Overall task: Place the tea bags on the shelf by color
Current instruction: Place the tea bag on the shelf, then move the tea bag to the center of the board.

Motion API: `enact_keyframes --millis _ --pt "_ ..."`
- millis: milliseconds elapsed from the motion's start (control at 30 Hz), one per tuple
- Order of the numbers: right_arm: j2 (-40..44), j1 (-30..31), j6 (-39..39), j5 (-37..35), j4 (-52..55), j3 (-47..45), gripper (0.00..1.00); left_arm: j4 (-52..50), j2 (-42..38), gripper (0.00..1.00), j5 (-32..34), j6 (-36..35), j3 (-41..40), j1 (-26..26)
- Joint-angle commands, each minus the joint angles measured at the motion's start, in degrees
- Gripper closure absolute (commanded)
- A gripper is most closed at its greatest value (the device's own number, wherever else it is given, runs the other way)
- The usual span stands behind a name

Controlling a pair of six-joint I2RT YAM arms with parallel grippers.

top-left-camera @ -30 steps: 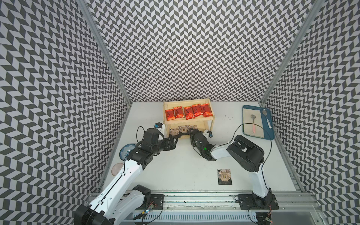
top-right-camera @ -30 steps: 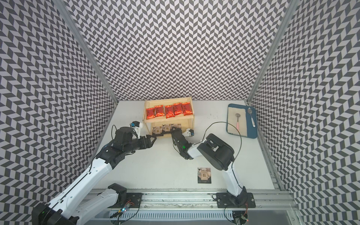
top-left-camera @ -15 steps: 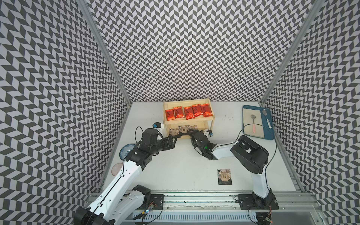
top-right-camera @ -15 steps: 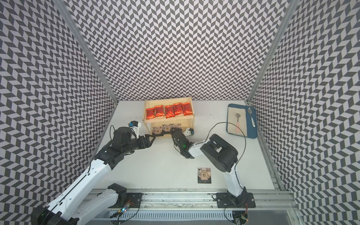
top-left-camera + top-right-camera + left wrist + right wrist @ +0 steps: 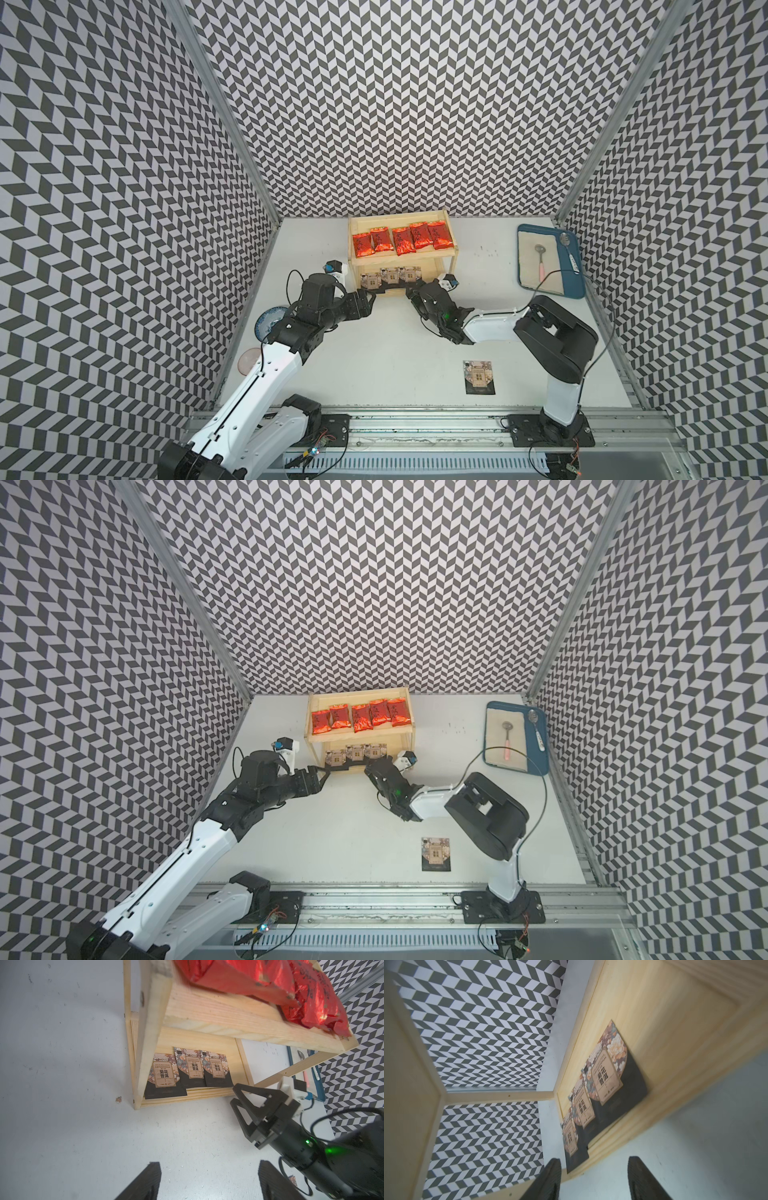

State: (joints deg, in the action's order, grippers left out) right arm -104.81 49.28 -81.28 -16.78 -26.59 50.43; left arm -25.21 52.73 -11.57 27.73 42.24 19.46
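Right gripper [image 5: 234, 1096] low — toward shelf [image 5: 228, 1026]

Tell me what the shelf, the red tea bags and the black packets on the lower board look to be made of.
Shelf: pale bare wood, possibly pine; grain lines show and there is no gloss.
Red tea bags: crinkled metallic foil, glossy; the creases catch bright highlights.
Black packets: flat printed paper or matte film, hard to say which; they lie smooth with little glare.
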Motion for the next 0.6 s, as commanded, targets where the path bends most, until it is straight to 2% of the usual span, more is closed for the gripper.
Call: enact_keyframes --millis 0,67,100,133,200,267,467,567 --pt "9.0 4.1 19.3 1.2 1.6 -4.0 0.49 0.5 -1.7 0.22 0.4 -0.4 0.5 -0.2" --pt "15.5 8.0 19.3 1.2 5.3 -7.5 0.49 1.4 -2.5 0.22 -0.5 -0.3 -0.2 0.0" --pt "18.3 9.3 33.7 -5.6 8.5 -8.7 0.52 1.6 -2.7 0.22 -0.6 -0.1 -0.5 0.3" --pt "21.6 10.2 35.0 -7.9 13.3 -10.1 0.53 1.8 -2.7 0.22 -0.5 0.2 -0.8 0.9" --pt "26.8 10.2 33.3 -7.4 21.7 -12.4 0.54 2.1 -2.3 0.22 0.2 1.1 -1.2 2.9" --pt "31.3 10.3 35.5 -5.9 29.2 -14.6 0.55 3.2 -1.5 0.22 1.9 3.0 -2.5 6.5" --pt "49.2 10.7 35.7 -3.2 41.4 -25.3 0.52 11.2 3.2 0.25 1.1 8.0 -8.2 17.9" --pt "58.7 10.7 33.8 -1.4 45.6 -29.7 0.48 13.1 6.1 0.24 0.6 8.1 -7.8 21.2"
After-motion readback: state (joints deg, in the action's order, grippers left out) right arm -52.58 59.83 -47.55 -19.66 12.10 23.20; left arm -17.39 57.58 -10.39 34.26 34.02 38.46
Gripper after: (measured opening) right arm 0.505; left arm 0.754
